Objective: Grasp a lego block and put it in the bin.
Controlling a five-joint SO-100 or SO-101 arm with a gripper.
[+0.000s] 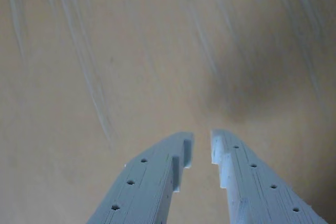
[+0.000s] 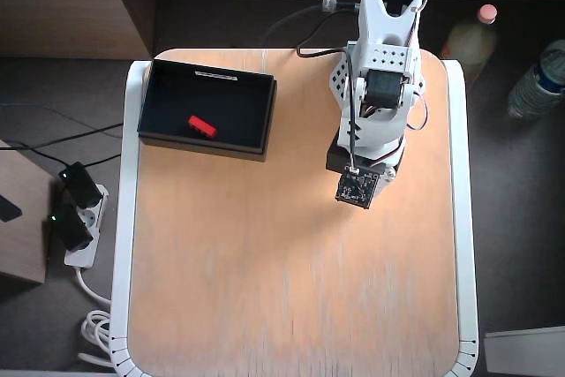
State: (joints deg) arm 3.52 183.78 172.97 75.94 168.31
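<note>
Lying binned, lego block [image 2: 202,125], tool [image 1: 202,141] apart.

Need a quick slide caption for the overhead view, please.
Red lego block lying inside the black bin; arm folded over the bare wooden table.

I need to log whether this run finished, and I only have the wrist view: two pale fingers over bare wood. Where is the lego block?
Observer: The lego block lies inside the bin, near the middle of its floor, in the overhead view.
Operator: Where is the bin relative to the arm?
Observer: At the table's upper-left corner in the overhead view, left of the arm's base.
Operator: Is anything in the gripper?
Observer: The gripper holds nothing; the wrist view shows a narrow empty gap between its fingers, and the arm sits folded near its base.
</note>
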